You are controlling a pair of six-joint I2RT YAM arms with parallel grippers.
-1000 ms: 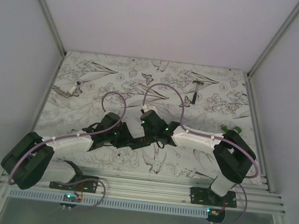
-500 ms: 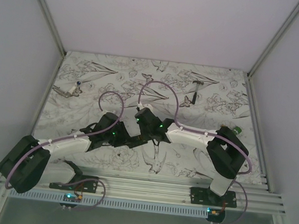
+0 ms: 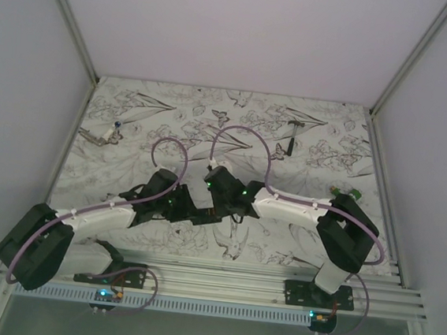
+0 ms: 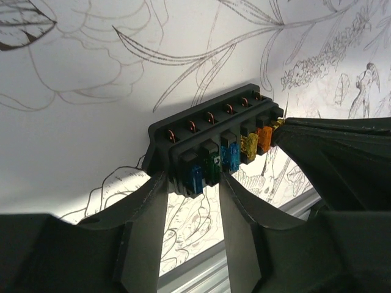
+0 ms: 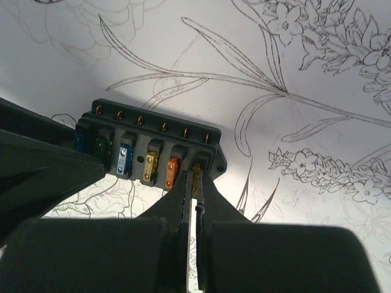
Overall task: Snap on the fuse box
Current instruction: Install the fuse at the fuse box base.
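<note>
We have the fuse box (image 4: 214, 131) near the middle of the table (image 3: 133, 119), slightly toward 6 o'clock, between both arms. Left fingers (image 4: 143, 213) pinch its end with the blue and green fuses. Right fingers (image 5: 217, 210) are pressed together at the opposite end, nipping a thin yellow fuse (image 5: 195, 174) at the last slot.

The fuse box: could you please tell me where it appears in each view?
Top external: fuse box at centre, mostly hidden.
Left wrist: fuse box at centre, in the left jaws.
Right wrist: fuse box left of centre, above the right jaws.
Shared landmark: orange fuse, both wrist views.
</note>
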